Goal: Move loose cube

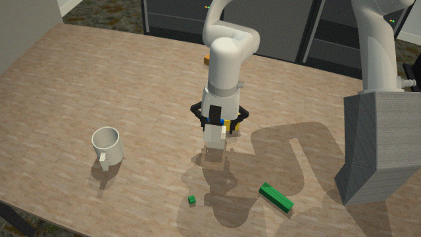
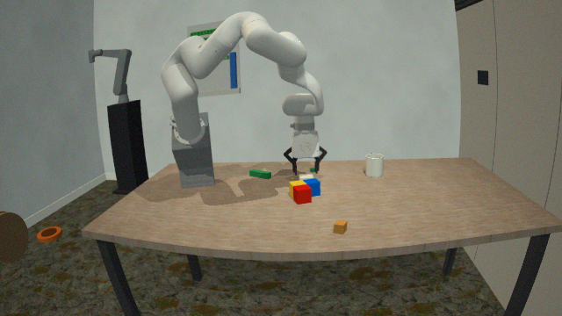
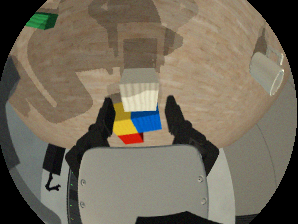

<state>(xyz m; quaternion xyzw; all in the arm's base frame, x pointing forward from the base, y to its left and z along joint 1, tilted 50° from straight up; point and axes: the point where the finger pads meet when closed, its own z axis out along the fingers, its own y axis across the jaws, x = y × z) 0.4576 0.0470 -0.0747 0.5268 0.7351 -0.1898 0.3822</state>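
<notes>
White is the colour of the loose cube (image 3: 140, 94), and it sits at the far side of the coloured cluster from the exterior camera, a little apart from the yellow cube (image 3: 123, 124) and the blue cube (image 3: 147, 120); the red cube (image 2: 302, 193) takes the near corner. From the wrist view the white cube looks to be across the cluster from the open corner, so its faces are not yet flush against both neighbours. My end effector (image 2: 305, 168) hangs just above and behind the cluster with its fingers spread wide and nothing between them, one on each side of the cubes. I judge this to be the opening step: reaching to grasp the white cube, not yet carrying. The next move probably calls for lowering the fingers around the white cube and closing on it gently, squarely, so it does not rotate or shove the other three apart. The white mug (image 1: 106, 145), well off from the cluster on the desk (image 1: 66, 82), plays no part.
</notes>
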